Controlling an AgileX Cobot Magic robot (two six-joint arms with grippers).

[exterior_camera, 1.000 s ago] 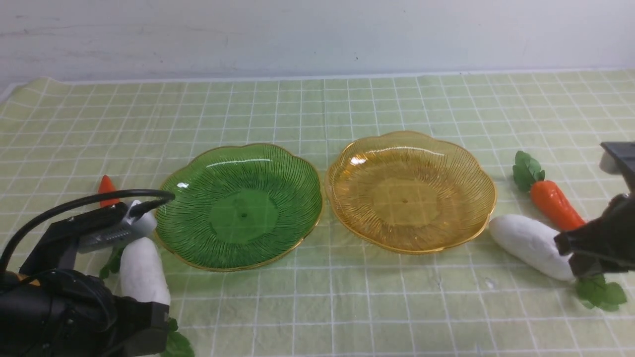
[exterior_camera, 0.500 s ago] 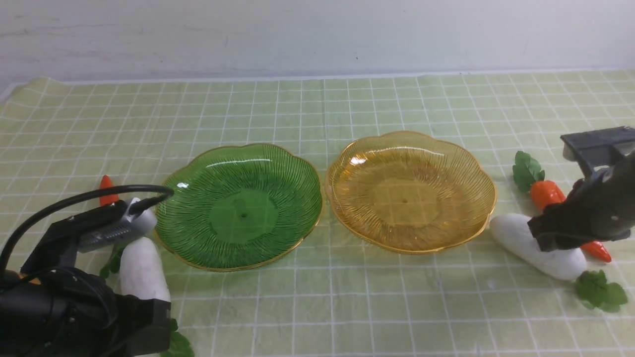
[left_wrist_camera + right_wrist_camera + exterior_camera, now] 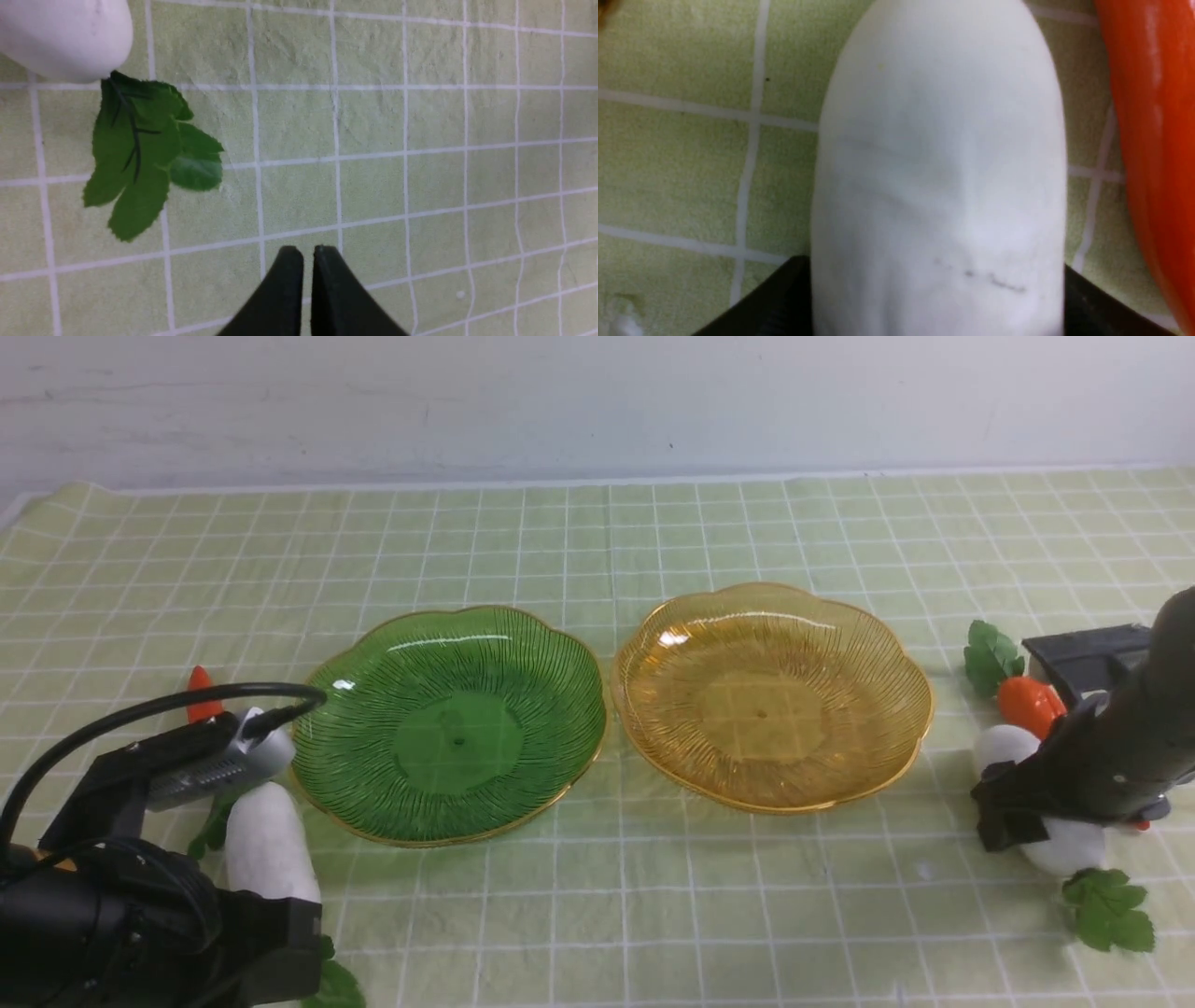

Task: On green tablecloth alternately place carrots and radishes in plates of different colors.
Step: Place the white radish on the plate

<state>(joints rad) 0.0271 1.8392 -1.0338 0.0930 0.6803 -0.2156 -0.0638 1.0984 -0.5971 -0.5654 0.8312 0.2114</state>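
On the green tablecloth (image 3: pixel 597 532) the green plate (image 3: pixel 448 719) and the amber plate (image 3: pixel 770 695) both stand empty. At the right a white radish (image 3: pixel 1004 745) lies beside an orange carrot (image 3: pixel 1027 702). My right gripper (image 3: pixel 1027 807) is down over that radish (image 3: pixel 938 140), open, one black finger on each flank; the carrot (image 3: pixel 1157 116) lies just outside. At the left, a second radish (image 3: pixel 266 845) and a carrot tip (image 3: pixel 199 691) show behind my left arm (image 3: pixel 140 924). My left gripper (image 3: pixel 306 252) is shut and empty above the cloth, near that radish's leaves (image 3: pixel 140 154).
A white wall runs along the cloth's far edge. The right radish's green leaf tuft (image 3: pixel 1106 905) lies toward the front right. The left wrist camera and its black cable (image 3: pixel 215 761) sit just left of the green plate.
My right arm has swung in from the right edge and come down over the right radish, and its jaws have spread apart. The left arm has not moved.
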